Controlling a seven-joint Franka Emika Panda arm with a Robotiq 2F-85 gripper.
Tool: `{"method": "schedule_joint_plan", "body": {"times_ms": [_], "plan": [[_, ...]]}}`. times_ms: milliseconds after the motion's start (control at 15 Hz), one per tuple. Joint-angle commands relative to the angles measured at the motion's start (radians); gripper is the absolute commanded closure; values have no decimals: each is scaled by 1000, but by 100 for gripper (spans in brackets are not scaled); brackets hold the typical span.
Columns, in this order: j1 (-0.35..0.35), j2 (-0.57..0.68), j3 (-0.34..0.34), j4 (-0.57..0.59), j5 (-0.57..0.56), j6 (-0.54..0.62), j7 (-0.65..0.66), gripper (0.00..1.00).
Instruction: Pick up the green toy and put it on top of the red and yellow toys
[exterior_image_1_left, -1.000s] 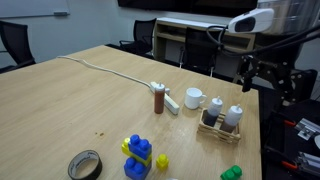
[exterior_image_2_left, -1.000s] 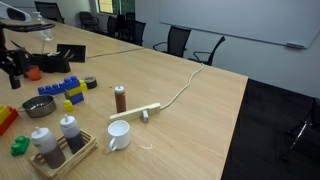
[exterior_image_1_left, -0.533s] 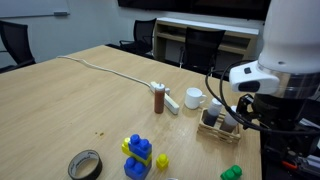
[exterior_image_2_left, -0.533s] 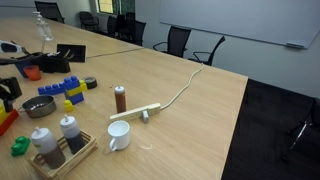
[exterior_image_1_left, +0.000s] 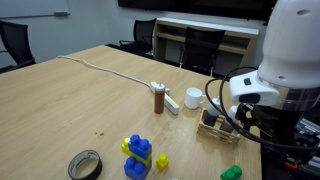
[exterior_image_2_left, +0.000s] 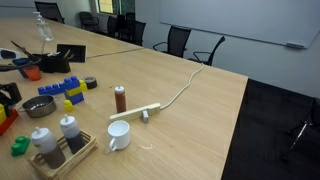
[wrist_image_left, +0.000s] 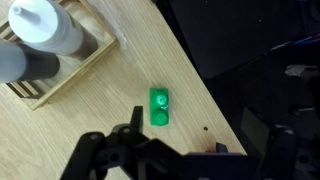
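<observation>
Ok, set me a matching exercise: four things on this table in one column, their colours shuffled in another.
Things:
1. mug
2. free-standing bottle
3. lone block
4. block stack

Colours:
a. green
b. blue and yellow
c. white
d. brown

Pairs: 1-c, 2-d, 3-a, 4-b

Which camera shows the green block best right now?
The wrist view: the green block lies unobstructed near centre, with its studs visible. In both exterior views it is only a small green blob.
</observation>
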Motion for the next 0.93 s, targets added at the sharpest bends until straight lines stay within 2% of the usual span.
{"method": "schedule_joint_plan", "body": {"times_ms": [0, 200, 467, 600, 667, 733, 867], "plan": [[-8, 15, 10, -3, 0, 40, -16, 0], [-8, 41, 17, -12, -29, 111, 2, 0], [-4, 89, 30, -35, -130, 209, 53, 0], [4, 114, 40, -48, -200, 240, 125, 0], [11, 123, 42, -52, -264, 236, 202, 0], [-5, 119, 48, -39, -195, 205, 122, 0], [-3, 128, 52, -40, -206, 206, 142, 0]]}}
